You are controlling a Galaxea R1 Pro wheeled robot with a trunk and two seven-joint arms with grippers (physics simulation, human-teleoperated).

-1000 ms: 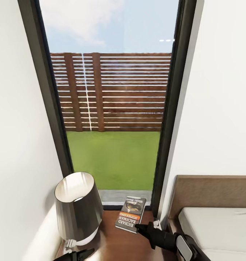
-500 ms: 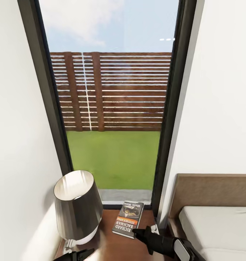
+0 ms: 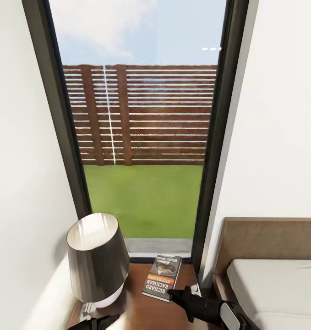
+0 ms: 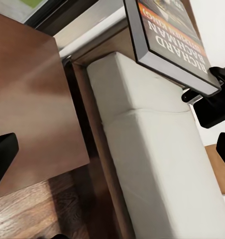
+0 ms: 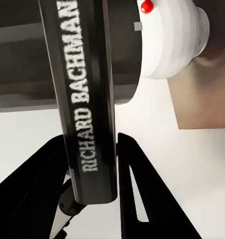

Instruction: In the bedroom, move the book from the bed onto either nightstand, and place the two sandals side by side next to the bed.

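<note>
Book held above nightstand by right hand, cover up, orange band and "RICHARD BACHMAN" lettering legible, between lamp and bed, close to window. Near edge of book between the two black fingers of right hand; from right wrist view, spine sits in the gap, fingers flanking it on both sides, closed on the book. Right arm reaching in from bed side, low over nightstand top. Left hand low at front edge of nightstand, just below lamp base; only black finger tips visible, opening cannot be told. Bed just beside nightstand, light mattress against brown headboard. Fence and lawn beyond glass.
</note>
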